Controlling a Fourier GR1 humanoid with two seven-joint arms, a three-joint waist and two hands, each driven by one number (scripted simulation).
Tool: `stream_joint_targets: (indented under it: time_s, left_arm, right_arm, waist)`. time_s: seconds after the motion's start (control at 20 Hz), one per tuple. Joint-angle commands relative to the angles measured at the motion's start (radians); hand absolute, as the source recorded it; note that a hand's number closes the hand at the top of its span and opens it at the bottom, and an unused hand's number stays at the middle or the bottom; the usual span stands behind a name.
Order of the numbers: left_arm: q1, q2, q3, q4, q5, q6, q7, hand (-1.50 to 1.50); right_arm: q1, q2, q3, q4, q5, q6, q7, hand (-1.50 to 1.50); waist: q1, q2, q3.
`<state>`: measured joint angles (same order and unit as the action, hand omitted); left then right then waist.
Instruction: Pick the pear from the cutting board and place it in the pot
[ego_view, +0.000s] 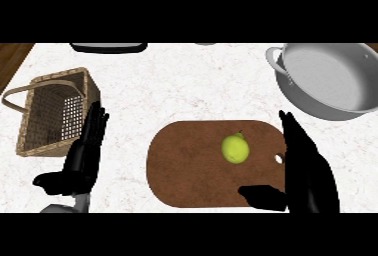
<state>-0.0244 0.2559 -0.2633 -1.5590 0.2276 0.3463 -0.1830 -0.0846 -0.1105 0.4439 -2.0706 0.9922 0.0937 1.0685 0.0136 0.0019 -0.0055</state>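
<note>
While my right hand (306, 170) stands open with straight fingers over the right edge of the rounded brown wooden cutting board (192, 165), the smooth yellow-green pear (235, 148) lies on it, untouched. My left hand (83, 155) rests open beside the woven wicker basket (55, 112). On the marbled white desk (184, 85), the grey metal pot (328, 80) sits far right.

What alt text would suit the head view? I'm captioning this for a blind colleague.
A yellow-green pear lies on a brown cutting board, with the open right hand beside the board's right edge. A grey pot stands at the upper right; a wicker basket sits at the left, next to the open left hand.
</note>
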Motion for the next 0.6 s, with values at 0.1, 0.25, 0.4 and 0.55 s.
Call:
stream_joint_targets:
  time_s: [0.1, 0.25, 0.4, 0.55]
  left_arm:
    - [0.006, 0.004, 0.013, -0.001, 0.009, -0.016, 0.011, 0.00]
    - [-0.038, -0.025, 0.009, 0.041, -0.015, -0.003, -0.001, 0.00]
    - [-0.044, -0.037, -0.009, 0.022, -0.040, 0.019, 0.030, 0.00]
    - [-0.045, -0.019, 0.019, 0.004, -0.007, -0.007, 0.047, 0.00]
  right_arm:
    - [-0.146, 0.107, 0.017, 0.106, -0.037, 0.195, 0.283, -1.50]
    - [-0.199, 0.108, 0.017, 0.187, -0.088, 0.123, 0.316, -1.50]
    - [-0.288, 0.109, 0.017, 0.264, -0.118, 0.097, 0.352, -1.50]
    - [-0.250, 0.110, -0.075, 0.323, -0.140, 0.181, 0.303, -1.50]
  waist:
    - [0.005, -0.002, 0.003]
    - [-0.003, 0.000, 0.004]
    - [0.001, 0.000, 0.004]
    - [-0.003, 0.000, 0.004]
